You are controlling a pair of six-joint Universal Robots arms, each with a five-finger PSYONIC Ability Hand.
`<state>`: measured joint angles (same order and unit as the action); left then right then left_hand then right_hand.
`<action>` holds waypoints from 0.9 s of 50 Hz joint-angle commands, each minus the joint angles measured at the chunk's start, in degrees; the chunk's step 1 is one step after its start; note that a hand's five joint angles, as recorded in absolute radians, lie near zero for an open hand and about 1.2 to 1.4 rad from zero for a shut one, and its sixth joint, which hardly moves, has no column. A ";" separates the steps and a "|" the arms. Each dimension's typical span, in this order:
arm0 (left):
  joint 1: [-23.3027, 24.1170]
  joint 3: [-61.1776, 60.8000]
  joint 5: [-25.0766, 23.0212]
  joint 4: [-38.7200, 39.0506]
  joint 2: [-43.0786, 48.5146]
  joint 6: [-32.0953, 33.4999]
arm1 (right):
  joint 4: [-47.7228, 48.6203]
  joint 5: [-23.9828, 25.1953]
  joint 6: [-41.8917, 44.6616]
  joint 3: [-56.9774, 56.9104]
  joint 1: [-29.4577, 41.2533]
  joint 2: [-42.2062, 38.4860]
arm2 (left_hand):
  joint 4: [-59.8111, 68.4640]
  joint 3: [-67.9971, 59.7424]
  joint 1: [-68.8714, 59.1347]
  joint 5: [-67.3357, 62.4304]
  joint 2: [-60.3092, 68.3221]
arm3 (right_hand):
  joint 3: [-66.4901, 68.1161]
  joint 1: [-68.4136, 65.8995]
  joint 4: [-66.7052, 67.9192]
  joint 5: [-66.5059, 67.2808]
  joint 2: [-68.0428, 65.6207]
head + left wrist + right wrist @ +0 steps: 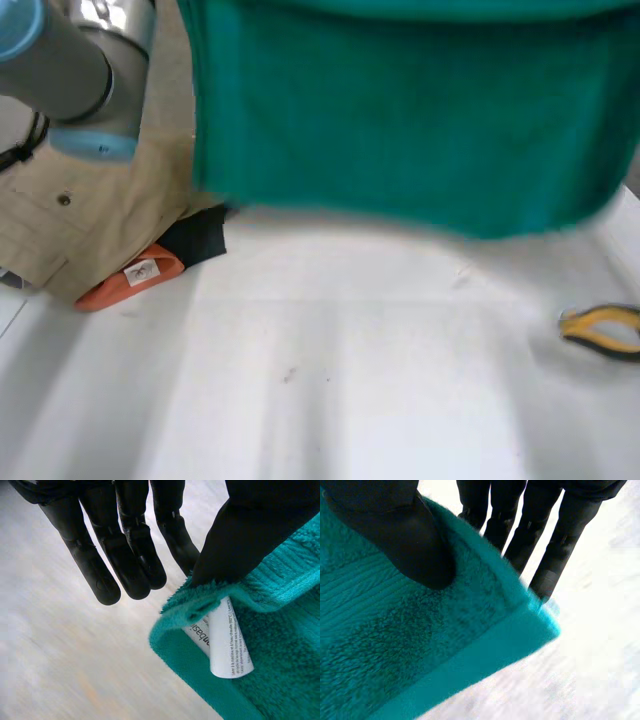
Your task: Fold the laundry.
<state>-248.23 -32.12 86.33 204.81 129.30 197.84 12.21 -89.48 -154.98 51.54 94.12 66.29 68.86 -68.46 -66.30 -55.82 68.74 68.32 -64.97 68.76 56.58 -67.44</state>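
Probably a robotics lab or test bench — a white worktop (330,380), a grey robot arm (70,70) at upper left, yellow-handled pliers (603,330) at the right edge, heaped clothes (90,220) at left.

1. I log the towel (410,120) as teal, with a ribbed band; its label (227,645) is white with dark print.
2. The tabletop (350,380) reads white.
3. Also a tan garment (90,215), an orange cloth (120,285), a black cloth (200,240).
4. The tool (600,328) is yellow and black.
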 commanded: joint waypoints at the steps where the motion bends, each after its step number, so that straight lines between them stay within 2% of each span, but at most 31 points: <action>1: -1.38 -1.45 3.23 4.21 -2.47 -1.49 | 4.41 0.01 -0.67 2.69 -0.34 4.90 | 11.14 -11.54 -13.70 -14.18 11.26 | 11.68 -15.03 11.24 13.42 -12.56; 5: -1.99 -6.26 3.32 -0.62 -2.47 -1.49 | -0.60 3.95 -0.84 3.13 -0.25 2.81 | 11.14 -11.54 -13.70 -14.18 11.26 | 11.68 -15.03 11.24 13.42 -12.56; 9: -2.08 -13.46 2.71 -0.99 -2.47 -1.23 | -3.67 7.03 -0.67 4.27 -0.25 -0.97 | 11.14 -11.54 -13.70 -14.18 11.26 | 11.68 -15.03 11.24 13.42 -12.56; 15: -1.99 -22.97 1.21 -2.48 -1.60 -1.05 | -8.95 7.66 0.20 5.94 -0.08 -7.92 | 11.14 -11.54 -13.70 -14.18 11.26 | 11.68 -15.03 11.24 13.42 -12.56; 17: -1.99 -26.58 0.60 -4.76 -0.46 -0.87 | -11.33 7.48 3.10 6.73 -0.08 -10.91 | 11.14 -11.54 -13.70 -14.18 11.26 | 11.68 -15.03 11.24 13.42 -12.56; 23: -0.76 -32.65 0.24 -16.26 -0.10 0.53 | -18.52 6.69 13.02 11.11 1.33 -12.94 | 11.14 -11.54 -13.70 -14.18 11.26 | 11.68 -15.03 11.24 13.42 -12.56; 26: -0.76 -36.16 0.24 -25.49 -1.85 2.81 | -21.78 6.60 15.32 14.37 1.24 -12.15 | 11.14 -11.54 -13.70 -14.18 11.26 | 11.68 -15.03 11.24 13.42 -12.56; 27: -1.02 -38.08 0.24 -30.21 -4.21 4.21 | -24.32 6.52 16.54 17.08 1.15 -10.93 | 11.14 -11.54 -13.70 -14.18 11.26 | 11.68 -15.03 11.24 13.42 -12.56; 30: -1.29 -42.04 0.24 -36.91 -8.61 5.98 | -29.07 6.43 18.57 21.75 1.15 -6.63 | 11.14 -11.54 -13.70 -14.18 11.26 | 11.68 -15.03 11.24 13.42 -12.56; 31: -1.29 -45.19 0.24 -41.11 -11.76 7.11 | -32.48 6.51 20.75 25.33 0.98 -2.26 | 11.14 -11.54 -13.70 -14.18 11.26 | 11.68 -15.03 11.24 13.42 -12.56; 35: -0.76 -52.75 0.16 -49.91 -20.89 12.37 | -38.75 6.69 30.07 33.53 -2.62 7.17 | 11.14 -11.54 -13.70 -14.18 11.26 | 11.68 -15.03 11.24 13.42 -12.56; 38: -1.46 -58.03 -0.19 -53.01 -27.93 17.99 | -42.34 7.04 37.44 39.05 -5.78 13.57 | 11.14 -11.54 -13.70 -14.18 11.26 | 11.68 -15.03 11.24 13.42 -12.56; 41: -1.55 -61.56 -0.46 -53.72 -31.20 22.92 | -44.37 7.22 42.81 42.93 -7.19 17.63 | 11.14 -11.54 -13.70 -14.18 11.26 | 11.68 -15.03 11.24 13.42 -12.56; 45: -0.68 -63.06 -0.63 -53.64 -31.21 25.93 | -44.73 8.62 43.54 45.14 -7.63 18.44 | 11.14 -11.54 -13.70 -14.18 11.26 | 11.68 -15.03 11.24 13.42 -12.56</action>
<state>-249.50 -91.57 86.10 151.09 100.58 217.69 -31.06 -82.36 -115.85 92.13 88.17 81.19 68.86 -68.47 -66.30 -55.82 68.76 68.32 -64.97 68.76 57.17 -67.44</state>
